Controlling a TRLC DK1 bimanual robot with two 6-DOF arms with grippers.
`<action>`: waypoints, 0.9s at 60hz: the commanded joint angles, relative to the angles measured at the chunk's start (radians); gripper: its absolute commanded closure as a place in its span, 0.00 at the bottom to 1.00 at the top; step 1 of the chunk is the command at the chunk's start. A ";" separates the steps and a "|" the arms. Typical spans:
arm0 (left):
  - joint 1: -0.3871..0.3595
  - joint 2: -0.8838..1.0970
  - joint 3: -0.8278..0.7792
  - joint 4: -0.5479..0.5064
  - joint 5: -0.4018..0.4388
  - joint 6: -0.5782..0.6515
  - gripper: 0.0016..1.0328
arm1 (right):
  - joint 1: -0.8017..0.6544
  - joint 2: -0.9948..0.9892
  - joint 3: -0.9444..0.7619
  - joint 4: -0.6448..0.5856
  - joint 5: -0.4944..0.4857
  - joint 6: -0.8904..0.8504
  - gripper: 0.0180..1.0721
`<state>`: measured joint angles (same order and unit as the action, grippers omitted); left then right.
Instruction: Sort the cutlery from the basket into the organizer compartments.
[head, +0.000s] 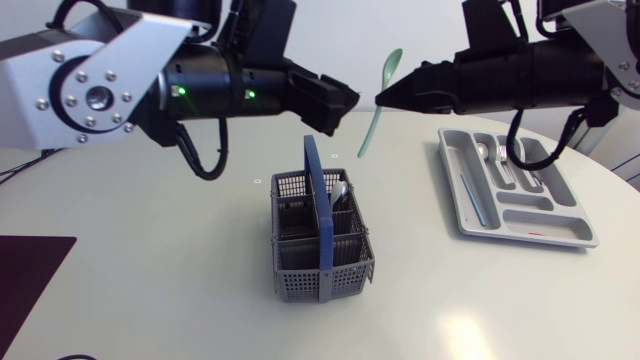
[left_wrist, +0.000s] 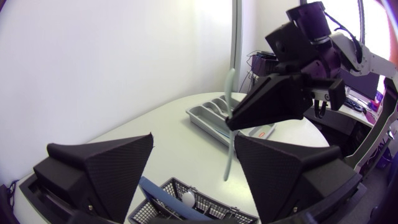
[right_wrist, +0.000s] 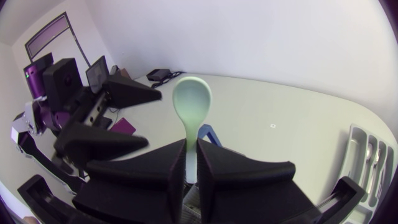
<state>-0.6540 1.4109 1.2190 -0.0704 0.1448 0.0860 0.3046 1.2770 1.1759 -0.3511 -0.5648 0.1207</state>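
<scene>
**Containers**
- Basket (head: 322, 240): grey mesh, upright on the table (head: 150, 260), near its middle. A blue handle (head: 317, 205) runs across the top and splits the compartments. One metal cutlery piece (head: 340, 193) stands in a far compartment, just beside the handle. Any other contents cannot be made out.
- Organizer (head: 575, 232): grey tray, flat on the table, well apart from the basket on the right arm's side. Several metal cutlery pieces (head: 505, 165) lie lengthwise in its narrow compartments. Their exact types are hard to tell.

**Task item**
- Spoon (head: 370, 135): pale green, off the table, in the air above and behind the basket. The bowl points up and the handle hangs down at a tilt.

**Hands**
- Right hand (head: 383, 98): closed on the spoon. Both fingers press the handle from two sides just below the bowl, as the right wrist view confirms.
- Left hand (head: 338, 104): fingers spread wide, holding nothing. It hangs above the basket, facing the right hand and near the spoon without touching it.

**Surface**
- The table is white with a rounded edge. A dark mat (head: 25, 275) lies at its corner on the left arm's side.
</scene>
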 joint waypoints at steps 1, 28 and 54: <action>0.037 -0.047 -0.039 -0.014 0.001 0.024 0.05 | -0.068 -0.010 -0.013 -0.057 -0.033 -0.102 0.93; 0.142 -0.119 -0.156 -0.069 -0.004 0.098 0.06 | -0.524 0.110 0.005 -0.367 -0.113 -0.863 0.93; 0.154 -0.184 -0.262 -0.097 -0.004 0.141 0.05 | -0.843 0.315 -0.076 -0.305 -0.033 -1.457 0.93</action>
<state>-0.5003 1.2491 0.9951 -0.1608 0.1440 0.2073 -0.5159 1.5627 1.1412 -0.6922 -0.6147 -1.2266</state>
